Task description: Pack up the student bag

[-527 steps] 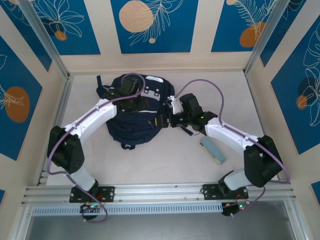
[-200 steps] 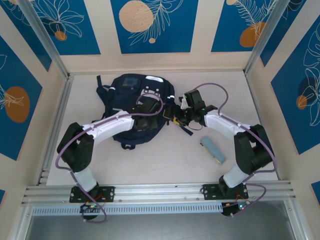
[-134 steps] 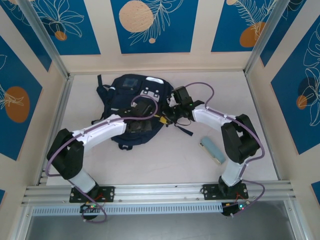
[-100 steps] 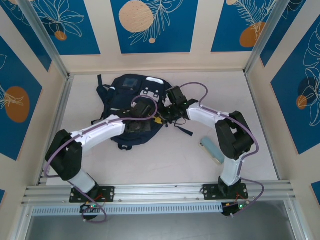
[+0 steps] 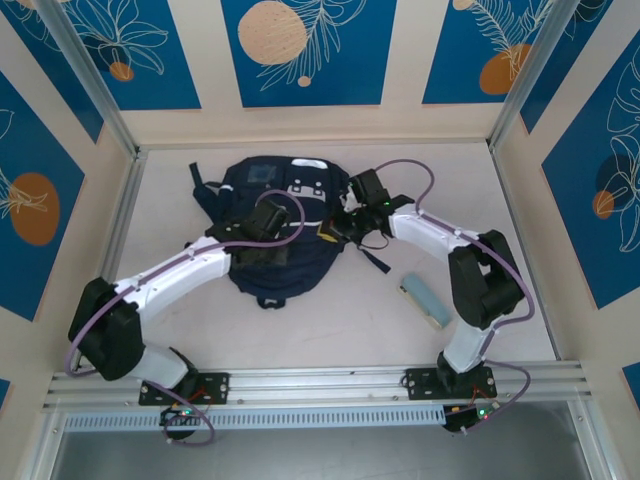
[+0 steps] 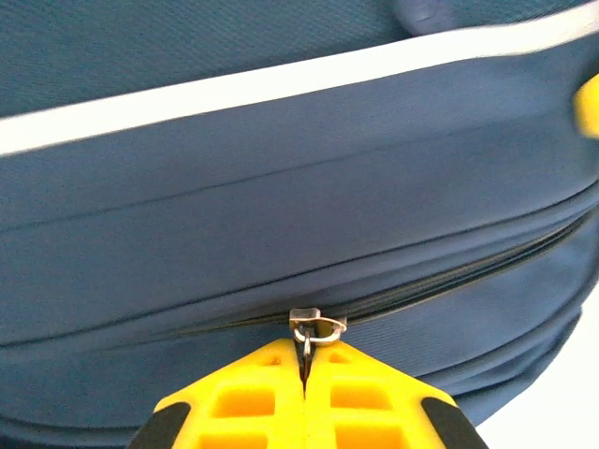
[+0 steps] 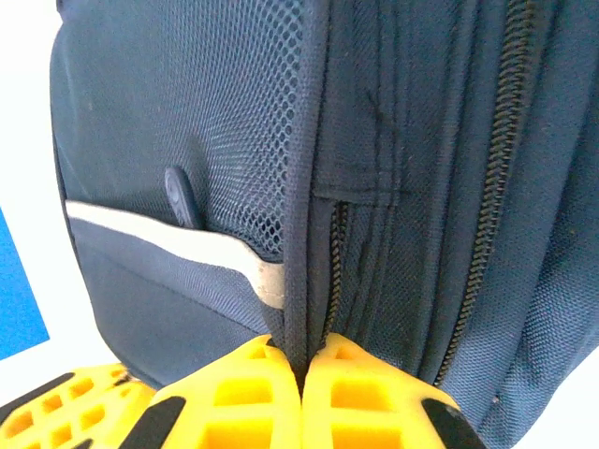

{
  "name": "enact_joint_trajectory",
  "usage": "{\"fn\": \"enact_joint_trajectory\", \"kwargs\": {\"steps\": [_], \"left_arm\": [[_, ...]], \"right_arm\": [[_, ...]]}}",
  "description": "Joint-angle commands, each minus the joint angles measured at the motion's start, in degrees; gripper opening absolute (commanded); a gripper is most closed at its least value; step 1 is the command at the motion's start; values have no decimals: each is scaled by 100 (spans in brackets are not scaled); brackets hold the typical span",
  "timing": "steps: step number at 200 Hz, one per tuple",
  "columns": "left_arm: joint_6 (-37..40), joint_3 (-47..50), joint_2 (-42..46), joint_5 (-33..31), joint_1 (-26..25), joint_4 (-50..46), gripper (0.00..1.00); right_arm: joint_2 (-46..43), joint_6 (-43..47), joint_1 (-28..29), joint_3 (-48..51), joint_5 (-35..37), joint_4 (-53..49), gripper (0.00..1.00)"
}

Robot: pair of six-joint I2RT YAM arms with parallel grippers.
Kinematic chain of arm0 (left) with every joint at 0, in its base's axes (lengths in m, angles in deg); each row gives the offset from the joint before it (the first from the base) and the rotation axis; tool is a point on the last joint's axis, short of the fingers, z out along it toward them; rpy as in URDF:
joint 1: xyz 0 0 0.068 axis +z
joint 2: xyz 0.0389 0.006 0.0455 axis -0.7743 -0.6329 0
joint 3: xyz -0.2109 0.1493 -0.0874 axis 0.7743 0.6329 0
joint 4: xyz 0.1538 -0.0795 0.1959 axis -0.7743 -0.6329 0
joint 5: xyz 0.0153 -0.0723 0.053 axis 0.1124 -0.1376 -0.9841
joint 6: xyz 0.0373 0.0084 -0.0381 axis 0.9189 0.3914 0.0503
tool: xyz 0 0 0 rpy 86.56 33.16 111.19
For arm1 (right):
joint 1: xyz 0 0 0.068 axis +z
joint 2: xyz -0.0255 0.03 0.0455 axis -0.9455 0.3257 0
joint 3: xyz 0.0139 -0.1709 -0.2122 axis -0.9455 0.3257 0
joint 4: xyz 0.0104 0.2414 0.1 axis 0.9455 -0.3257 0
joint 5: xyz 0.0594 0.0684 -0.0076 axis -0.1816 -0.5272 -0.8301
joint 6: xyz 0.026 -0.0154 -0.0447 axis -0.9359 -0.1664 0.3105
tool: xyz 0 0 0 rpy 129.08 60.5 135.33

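The large navy-blue fabric backpack (image 5: 300, 258) with white stripe trim lies flat toward the back of the pale desk (image 5: 330, 320). The left tool (image 6: 304, 363) pinches its small metal zipper pull (image 6: 316, 325). The right tool (image 7: 301, 372) is pressed together on the dark bound mesh-pocket edge (image 7: 301, 234).

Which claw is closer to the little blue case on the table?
Right. The right claw pinches the backpack's edge on the side facing the case. The left claw pinches a zipper pull farther away, across the backpack.
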Motion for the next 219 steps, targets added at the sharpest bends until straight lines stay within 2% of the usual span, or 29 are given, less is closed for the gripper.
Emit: {"fn": "enact_joint_trajectory", "kwargs": {"steps": [1, 45, 75, 133, 174, 193, 205, 214, 219], "left_arm": [[691, 133, 299, -104, 221, -487, 0], [876, 261, 274, -449, 605, -677, 0], [1136, 473, 239, -361, 1012, -264, 0], [2025, 566, -4, 235, 1660, 1340, 0], [2784, 347, -108, 433, 1838, 1521, 0], [3097, 317, -119, 1055, 1972, 1323, 0], [3148, 285, -126, 1649, 1980, 1157, 0], [3138, 286, -130, 2247, 1972, 1146, 0], [3092, 280, -138, 2499, 1950, 1150, 0]], "right_arm": [[-176, 744, -481, 102, 347, -536, 0], [-248, 1100, -886, 131, 435, -780, 0], [-215, 1275, -917, 64, 365, -829, 0], [-32, 1751, -906, -196, 21, -952, 0], [-82, 2013, -854, -317, 49, -1012, 0], [-69, 1976, -874, -420, 150, -1188, 0], [-97, 1892, -870, -453, 125, -1259, 7], [-164, 1788, -865, -434, 79, -1229, 17], [-227, 1709, -860, -392, 63, -1201, 29]]}}
